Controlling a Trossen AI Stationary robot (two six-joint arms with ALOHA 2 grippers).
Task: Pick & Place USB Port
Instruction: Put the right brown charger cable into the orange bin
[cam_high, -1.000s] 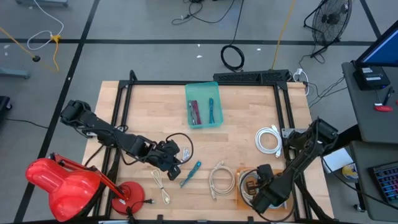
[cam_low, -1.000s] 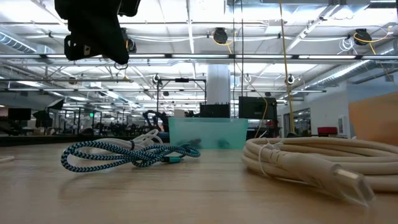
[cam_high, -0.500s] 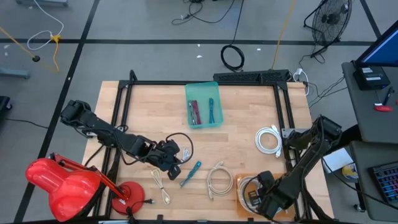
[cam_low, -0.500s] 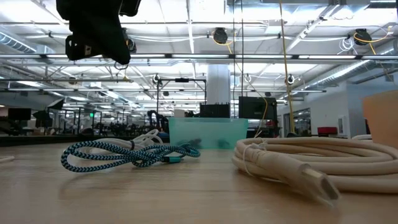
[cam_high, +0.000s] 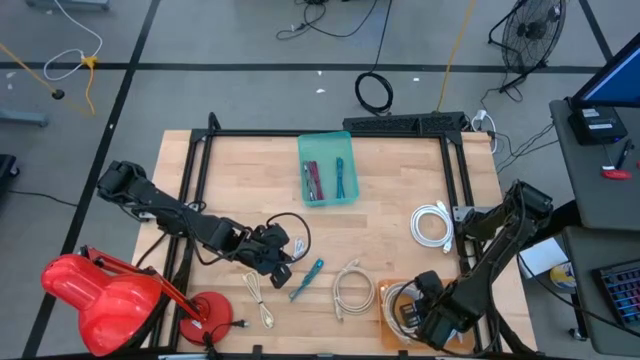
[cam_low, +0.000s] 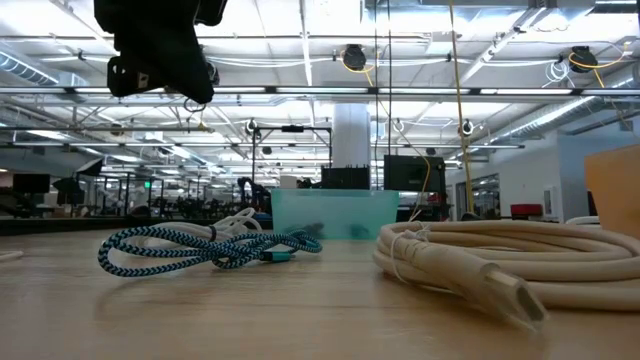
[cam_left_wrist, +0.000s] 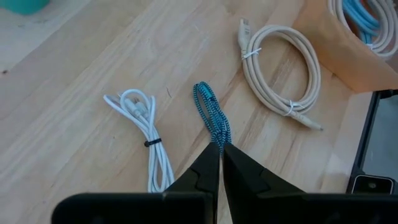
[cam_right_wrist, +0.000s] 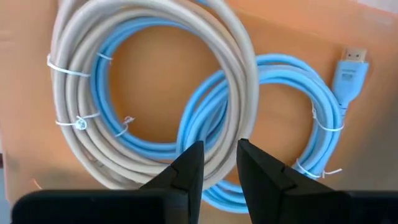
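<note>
A teal braided cable (cam_high: 306, 278) lies on the table, also shown in the left wrist view (cam_left_wrist: 211, 118) and the low view (cam_low: 200, 248). My left gripper (cam_left_wrist: 219, 147) is shut and empty, well above that cable's near end (cam_low: 150, 50). My right gripper (cam_right_wrist: 219, 151) is slightly open, low over an orange box (cam_high: 392, 318) at the near right. A beige coil (cam_right_wrist: 81, 93) and a light blue cable (cam_right_wrist: 298, 112) lie in the box. The fingers stand on either side of the spot where the beige coil crosses the blue one. My right gripper's fingers (cam_right_wrist: 186, 165) point down at the beige coil (cam_right_wrist: 239, 81) in the box. I cannot tell whether they touch it.
A teal bin (cam_high: 327, 170) holding cables stands at the far middle. A beige cable (cam_high: 350, 292) lies left of the box, a white coil (cam_high: 432, 224) at the right, a thin white cable (cam_high: 262, 300) near the front. A red lamp (cam_high: 100, 290) stands at the near left.
My right gripper has gone toward the table's near edge, over the orange box. The beige cable on the table has slid a little toward the left, and the box has shifted slightly with the gripper. My left arm has kept still.
</note>
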